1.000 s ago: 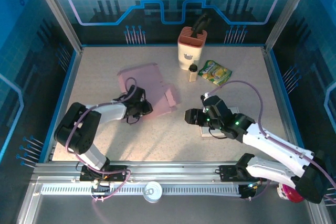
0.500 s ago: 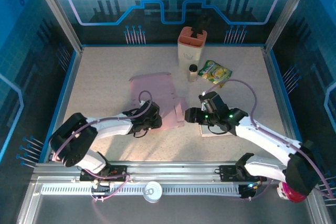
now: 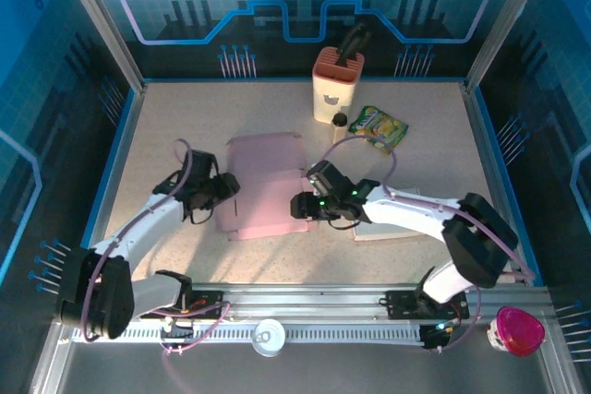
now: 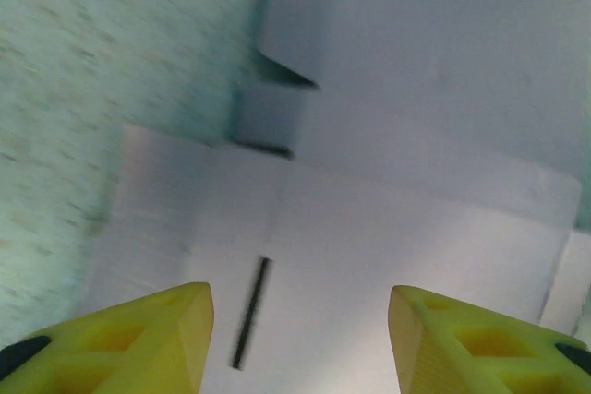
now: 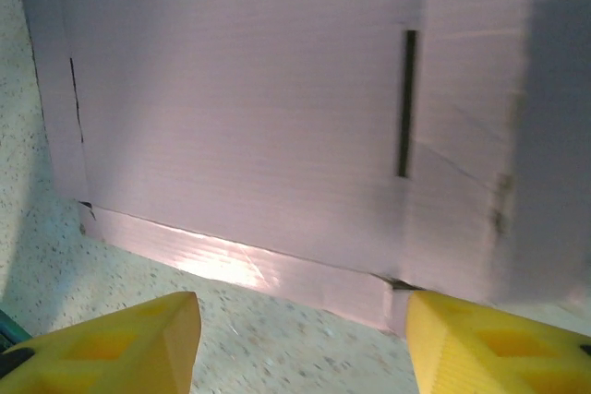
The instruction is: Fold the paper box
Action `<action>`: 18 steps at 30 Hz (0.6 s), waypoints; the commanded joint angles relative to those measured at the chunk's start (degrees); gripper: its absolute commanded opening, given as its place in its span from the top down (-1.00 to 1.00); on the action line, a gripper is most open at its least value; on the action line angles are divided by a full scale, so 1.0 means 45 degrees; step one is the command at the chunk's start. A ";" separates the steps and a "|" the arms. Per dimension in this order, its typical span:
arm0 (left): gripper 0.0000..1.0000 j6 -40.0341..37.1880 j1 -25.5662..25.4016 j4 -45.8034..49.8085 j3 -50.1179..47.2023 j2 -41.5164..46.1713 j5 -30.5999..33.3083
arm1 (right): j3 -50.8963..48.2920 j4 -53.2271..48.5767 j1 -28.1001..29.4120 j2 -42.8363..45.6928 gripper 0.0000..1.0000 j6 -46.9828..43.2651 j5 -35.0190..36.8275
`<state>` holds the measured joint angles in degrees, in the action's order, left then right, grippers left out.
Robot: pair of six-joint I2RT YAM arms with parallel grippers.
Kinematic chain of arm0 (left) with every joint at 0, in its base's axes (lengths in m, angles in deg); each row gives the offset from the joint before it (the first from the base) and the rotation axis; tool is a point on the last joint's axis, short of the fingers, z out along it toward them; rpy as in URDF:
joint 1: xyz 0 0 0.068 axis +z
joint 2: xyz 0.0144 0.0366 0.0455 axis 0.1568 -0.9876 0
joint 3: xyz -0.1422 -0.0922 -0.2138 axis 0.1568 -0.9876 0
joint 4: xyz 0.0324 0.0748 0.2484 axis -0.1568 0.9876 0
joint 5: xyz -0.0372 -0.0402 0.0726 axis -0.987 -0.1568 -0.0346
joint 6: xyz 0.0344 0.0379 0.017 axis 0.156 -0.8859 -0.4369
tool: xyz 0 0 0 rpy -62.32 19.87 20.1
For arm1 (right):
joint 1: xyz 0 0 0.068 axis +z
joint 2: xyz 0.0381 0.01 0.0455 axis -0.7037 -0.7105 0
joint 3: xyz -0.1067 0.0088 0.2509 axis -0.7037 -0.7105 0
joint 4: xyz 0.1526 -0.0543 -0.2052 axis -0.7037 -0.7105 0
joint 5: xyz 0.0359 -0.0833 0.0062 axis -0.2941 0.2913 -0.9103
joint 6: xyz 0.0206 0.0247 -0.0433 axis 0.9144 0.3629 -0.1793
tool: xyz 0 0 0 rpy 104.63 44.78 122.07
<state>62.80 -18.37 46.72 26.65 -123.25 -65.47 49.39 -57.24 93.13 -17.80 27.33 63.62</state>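
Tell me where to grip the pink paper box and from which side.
Probably best: take the paper box by its left side flap, coming in low from the left, where the left gripper stands open. The sheet lies flat on the table, so only a thin edge fits the jaws; its face offers no pinch.

Flat, unfolded pink paper box (image 3: 264, 177)

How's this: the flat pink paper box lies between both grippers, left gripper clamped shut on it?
Wrong on the left gripper: the left wrist view shows it open, holding nothing. The flat pink paper box does lie between it and the right gripper.
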 commanded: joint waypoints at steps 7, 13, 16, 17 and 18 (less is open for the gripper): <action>-0.04 -0.1771 0.2299 -0.0457 0.1799 -0.3579 -0.1910 | 0.1983 -0.1083 -0.0534 -0.2670 -0.17 -0.0528 0.0710; -0.01 -0.2657 0.2311 -0.1712 0.2077 -0.5250 -0.2247 | 0.2113 -0.1530 -0.1518 -0.3195 -0.15 -0.1879 0.0580; 0.00 -0.2804 0.2314 -0.2259 0.1738 -0.5266 -0.2558 | 0.2533 -0.1985 -0.1824 -0.3496 -0.13 -0.2709 0.0706; -0.01 -0.2806 0.2321 -0.2536 0.1479 -0.5138 -0.2653 | 0.2682 -0.2099 -0.1935 -0.3596 -0.11 -0.2929 0.0695; -0.01 -0.2790 0.2312 -0.2887 0.1220 -0.5050 -0.2892 | 0.2828 -0.2207 -0.2017 -0.3713 -0.10 -0.3116 0.0690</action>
<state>52.46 -8.20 38.59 34.01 -146.92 -74.62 59.75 -63.75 84.99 -32.69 18.33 65.80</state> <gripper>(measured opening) 0.504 0.556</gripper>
